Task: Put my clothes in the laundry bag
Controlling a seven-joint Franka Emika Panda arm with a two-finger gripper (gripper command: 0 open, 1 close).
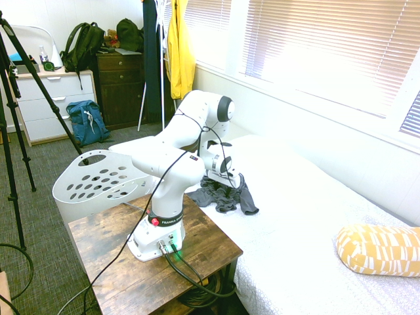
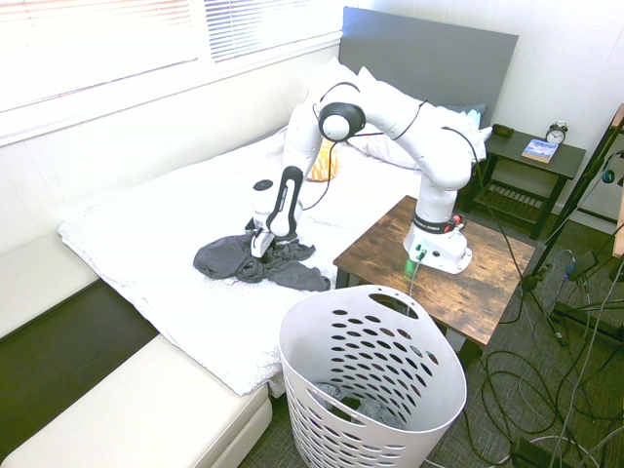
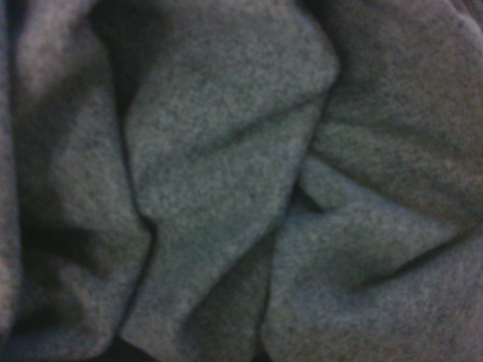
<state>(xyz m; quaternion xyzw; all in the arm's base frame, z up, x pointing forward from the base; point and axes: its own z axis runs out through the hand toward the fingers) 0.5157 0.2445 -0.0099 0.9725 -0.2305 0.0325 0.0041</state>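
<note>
Directly beneath the tool (image 2: 259, 246), crumpled clothes (image 2: 234, 257), on white bed (image 2: 146, 244)

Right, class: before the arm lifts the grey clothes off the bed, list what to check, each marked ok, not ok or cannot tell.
1. Pincer down on the grey clothes: ok.
2. Pincer shut on the fabric: cannot tell.
3. Clothes lying free on the bed, nothing on top: ok.
4. Laundry basket upright, mouth open: ok.
5. Room left in the basket: ok, only some dark fabric at the bottom.
</note>
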